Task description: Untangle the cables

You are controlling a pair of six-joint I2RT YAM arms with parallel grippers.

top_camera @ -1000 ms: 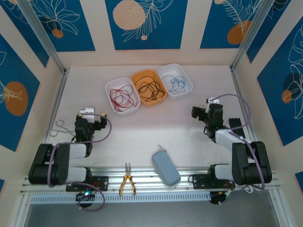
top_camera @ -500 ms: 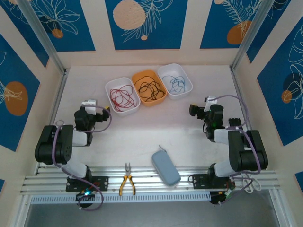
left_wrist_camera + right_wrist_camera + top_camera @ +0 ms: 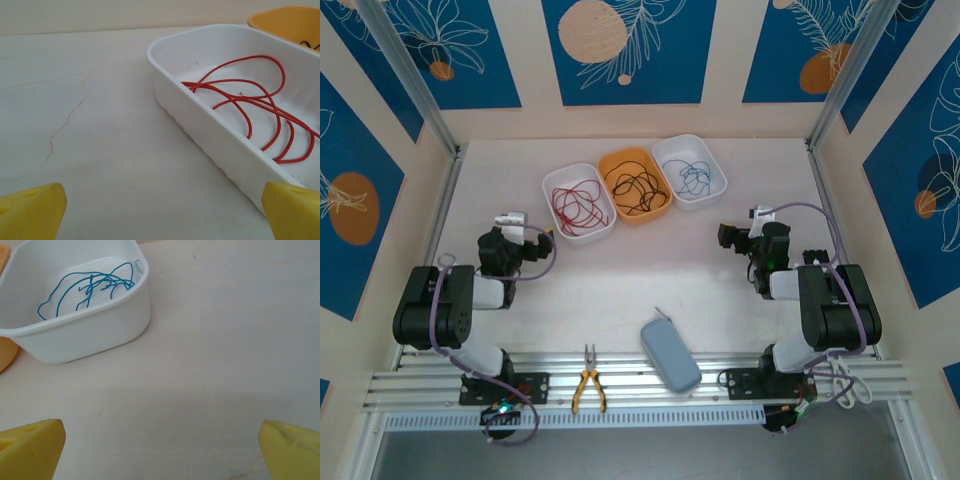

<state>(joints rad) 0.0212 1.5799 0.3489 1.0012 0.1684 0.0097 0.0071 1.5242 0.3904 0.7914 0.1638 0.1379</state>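
Note:
The cables lie sorted in three trays at the back of the table. A red cable (image 3: 578, 205) (image 3: 250, 100) is in the left white tray (image 3: 552, 190) (image 3: 200, 117), a black cable (image 3: 635, 187) in the orange tray (image 3: 620, 158) (image 3: 290, 22), and a light blue cable (image 3: 692, 177) (image 3: 90, 287) in the right white tray (image 3: 665, 150) (image 3: 85, 340). My left gripper (image 3: 538, 236) (image 3: 162, 215) is open over bare table, just short of the red tray's near wall. My right gripper (image 3: 725, 237) (image 3: 161, 450) is open over bare table, in front of the blue tray.
Yellow-handled pliers (image 3: 587, 380) and a grey-blue case (image 3: 670, 355) lie near the front rail (image 3: 620, 392). Both arms are folded back close to their bases. Bare tabletop stretches between the grippers and the trays.
Both arms have leaned forward from their bases. The grippers shifted slightly towards the trays and stayed open with nothing in them.

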